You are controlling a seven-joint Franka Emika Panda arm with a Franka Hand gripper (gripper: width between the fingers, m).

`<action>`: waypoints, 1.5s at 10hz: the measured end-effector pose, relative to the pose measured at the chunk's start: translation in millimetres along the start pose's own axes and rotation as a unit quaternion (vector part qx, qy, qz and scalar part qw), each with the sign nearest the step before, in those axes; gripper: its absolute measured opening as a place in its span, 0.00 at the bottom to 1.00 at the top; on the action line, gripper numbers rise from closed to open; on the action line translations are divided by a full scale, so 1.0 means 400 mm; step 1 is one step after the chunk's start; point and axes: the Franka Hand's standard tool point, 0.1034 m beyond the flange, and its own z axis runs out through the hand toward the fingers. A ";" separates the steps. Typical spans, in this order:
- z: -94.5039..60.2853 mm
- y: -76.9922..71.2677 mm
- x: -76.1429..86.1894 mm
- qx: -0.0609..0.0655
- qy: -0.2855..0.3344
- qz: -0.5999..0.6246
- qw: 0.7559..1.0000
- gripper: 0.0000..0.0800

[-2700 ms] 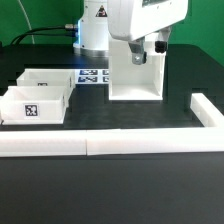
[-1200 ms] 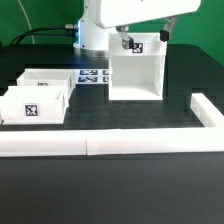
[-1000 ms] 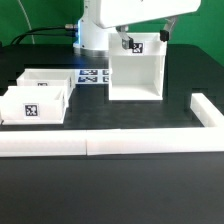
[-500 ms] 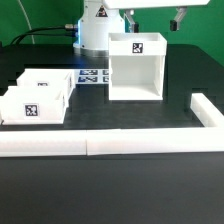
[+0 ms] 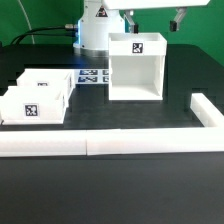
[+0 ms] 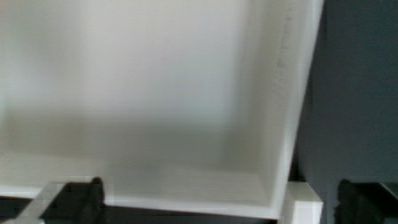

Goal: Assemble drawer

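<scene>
Gripper (image 5: 152,18): jaws spread wide, nothing held, hanging high over the shell (image 5: 135,68), one finger above it, the other beyond its right side, clear of both walls. Same reading from the wrist view: dark fingertips (image 6: 80,196) flanking the white shell's right wall, no contact.

Shell: upright on the table (image 5: 120,195), right of centre in the exterior view, tag on top.
Trays: two, well apart from the shell at the exterior view's left. Near tray (image 5: 33,105) just in front of far tray (image 5: 47,80); touching or not, cannot tell.
Marker board (image 5: 92,75): flat between far tray and shell, toward the far side.
Border bars (image 5: 110,146): along the near edge and up the right.

Probable step: adjusting the shell's position.
- Descend over the shell's right wall.
- Grip one side wall, not the tagged face.
- Keep level; avoid nudging the far tray.
- Shift the shell slightly left.
</scene>
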 end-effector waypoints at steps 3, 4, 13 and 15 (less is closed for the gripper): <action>0.052 -0.027 -0.082 -0.002 0.005 0.010 1.000 0.81; 0.067 -0.034 -0.091 0.000 0.008 0.004 1.000 0.81; 0.092 -0.036 -0.096 0.002 0.009 -0.003 1.000 0.12; 0.092 -0.036 -0.096 0.002 0.009 -0.002 1.000 0.05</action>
